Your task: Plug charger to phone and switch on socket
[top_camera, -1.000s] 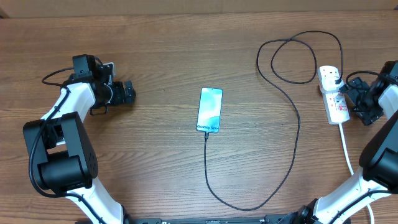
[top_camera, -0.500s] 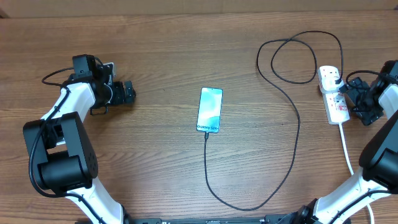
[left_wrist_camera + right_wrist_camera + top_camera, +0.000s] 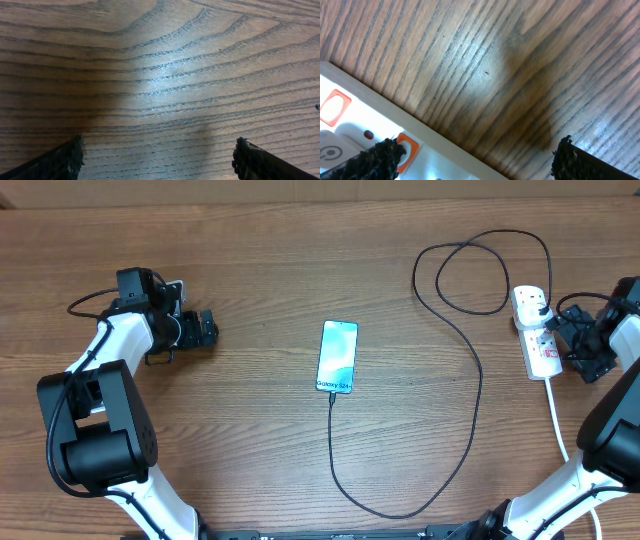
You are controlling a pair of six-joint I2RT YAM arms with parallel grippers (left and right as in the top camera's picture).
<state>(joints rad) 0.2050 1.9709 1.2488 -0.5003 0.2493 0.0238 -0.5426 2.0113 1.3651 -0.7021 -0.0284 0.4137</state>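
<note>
Left tool (image 3: 205, 330): jaws wide apart, holding nothing, over table (image 3: 260, 260); right tool (image 3: 568, 340): jaws wide apart, holding nothing, one fingertip over socket (image 3: 543, 358) edge.

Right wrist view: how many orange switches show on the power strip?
2. One switch sits at the picture's left edge on the power strip; the other switch is near the bottom edge. More may lie out of frame.
</note>
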